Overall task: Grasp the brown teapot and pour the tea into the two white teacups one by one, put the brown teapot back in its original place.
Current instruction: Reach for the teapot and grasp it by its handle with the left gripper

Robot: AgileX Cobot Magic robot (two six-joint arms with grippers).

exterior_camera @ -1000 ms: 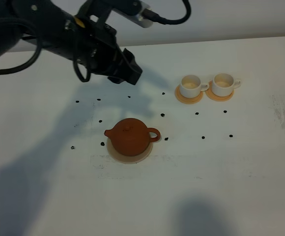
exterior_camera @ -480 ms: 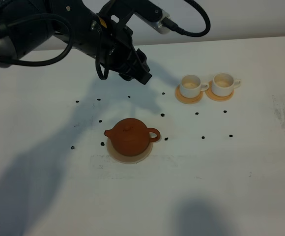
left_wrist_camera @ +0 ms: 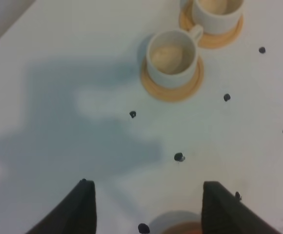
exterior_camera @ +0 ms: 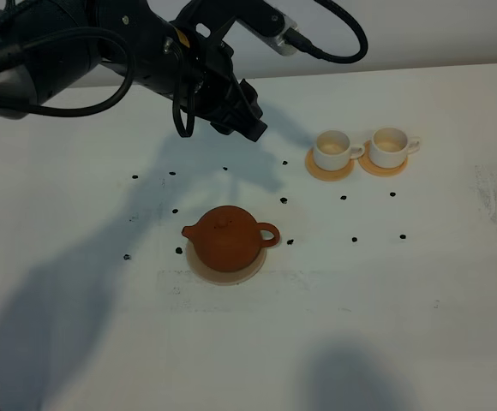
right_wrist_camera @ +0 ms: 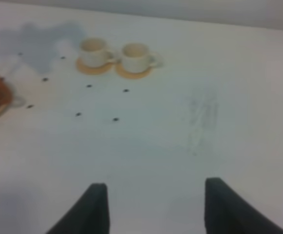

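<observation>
Nearest to me, the right end effector [right_wrist_camera: 155, 184] hangs over the bare surface [exterior_camera: 420, 300] with its two fingers spread and nothing between them. Its arm is outside the overhead view, so I cannot give its pose.

Further in, the teapot [exterior_camera: 224, 240] sits upright on the pale disc [exterior_camera: 223, 278], spout to the left and handle to the right, with nothing touching it. The right wrist camera is blurred and cuts the teapot off at the frame edge. The left wrist camera catches only a sliver of it. Small black dots [exterior_camera: 356, 240] are scattered on the surface around it.

Beyond and to the right, the left cup [exterior_camera: 332, 150] and the right cup [exterior_camera: 390, 145] stand side by side, each on an orange coaster [exterior_camera: 327, 174], handles pointing right. I cannot make out whether they hold anything.

Farthest back, the left arm [exterior_camera: 77, 51] reaches in from the rear left and bends down at the wrist. The left end effector [exterior_camera: 247, 120] is up in the air behind the teapot and left of the cups, well apart from both. Its fingers [left_wrist_camera: 80, 209] stand wide apart and empty, aimed down at the surface between the teapot and the cups.
</observation>
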